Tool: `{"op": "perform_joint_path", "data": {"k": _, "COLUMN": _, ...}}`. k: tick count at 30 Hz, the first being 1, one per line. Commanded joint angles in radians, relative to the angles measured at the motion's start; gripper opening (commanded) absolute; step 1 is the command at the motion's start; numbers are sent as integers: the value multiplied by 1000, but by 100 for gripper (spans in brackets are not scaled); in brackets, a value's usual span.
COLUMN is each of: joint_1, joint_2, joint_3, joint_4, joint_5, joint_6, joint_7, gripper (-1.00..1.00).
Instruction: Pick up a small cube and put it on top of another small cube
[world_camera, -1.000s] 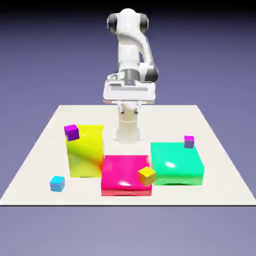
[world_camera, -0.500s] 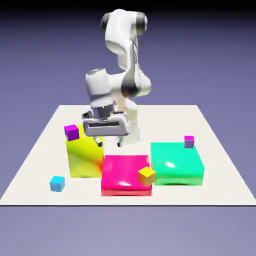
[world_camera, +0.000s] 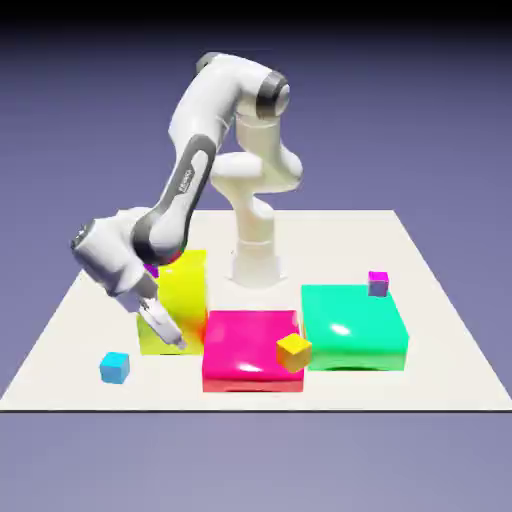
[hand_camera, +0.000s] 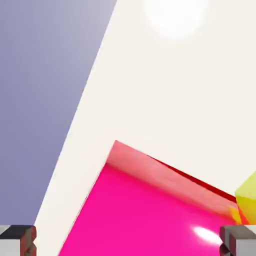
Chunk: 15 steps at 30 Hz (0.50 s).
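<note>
White table (world_camera: 440, 340) bears yellow (world_camera: 185, 300), pink (world_camera: 245, 350), green blocks (world_camera: 355, 325), cyan cube (world_camera: 115, 367)

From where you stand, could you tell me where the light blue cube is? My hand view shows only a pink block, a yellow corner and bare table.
Observer: The light blue cube sits alone on the table, off to the exterior view's left of the gripper and clear of it.
Operator: Thank you. Is there another small cube nearby that it could go on?
Observer: Yes, a yellow-orange cube rests on the pink block, at its near corner on the exterior view's right.
</note>
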Motion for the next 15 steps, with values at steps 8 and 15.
{"op": "perform_joint_path", "data": {"k": 8, "joint_1": 3, "joint_2": 290, "joint_3": -179, "joint_4": 201, "joint_5": 221, "joint_6": -308, "joint_7": 49, "gripper": 0}}
{"op": "perform_joint_path", "data": {"k": 15, "joint_1": 6, "joint_2": 544, "joint_3": -336, "joint_4": 376, "joint_5": 414, "joint_6": -577, "joint_7": 91, "gripper": 0}}
